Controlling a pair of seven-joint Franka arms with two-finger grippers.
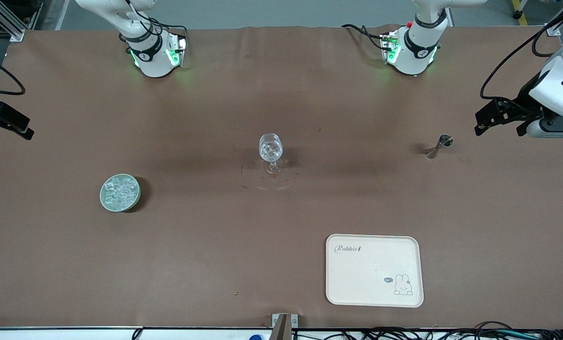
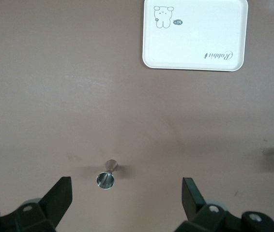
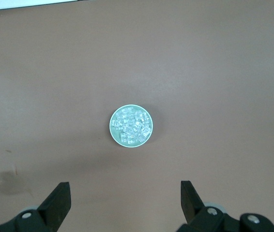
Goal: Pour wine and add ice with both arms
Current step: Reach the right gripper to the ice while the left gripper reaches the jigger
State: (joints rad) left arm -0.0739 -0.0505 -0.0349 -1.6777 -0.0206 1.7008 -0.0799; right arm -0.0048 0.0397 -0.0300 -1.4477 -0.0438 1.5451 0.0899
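A brown bench (image 1: 281, 226) carries everything. Near its middle stands a stemmed glass (image 1: 270, 151), upright, with clear glassy content in its bowl. Toward the right arm's end of the bench, and a little nearer the front camera than the glass, sits a small pale green bowl (image 1: 120, 192) heaped with the ice (image 1: 119, 190), many small clear cubes filling it to the rim; the right wrist view shows the same bowl (image 3: 131, 125) and its ice (image 3: 133, 126) from straight above.

Toward the left arm's end, about level with the glass, a small metal jigger (image 1: 439, 146) stands on the bench; in the left wrist view it (image 2: 107, 176) appears with its open mouth toward the camera. A cream tray (image 1: 375, 270) printed with a rabbit and the word "Rabbit" lies flat near the bench edge closest to the front camera, toward the left arm's end.

The left tool (image 1: 485, 122) hangs in the air at the left arm's end of the bench, over the surface beside the jigger, released, its fingers (image 2: 61, 195) spread wide with nothing between them.

The right tool (image 1: 19, 127) hangs at the right arm's end of the bench, likewise released and grasping nothing, its fingers (image 3: 59, 200) wide apart, with the bowl of ice in its wrist camera's sight.
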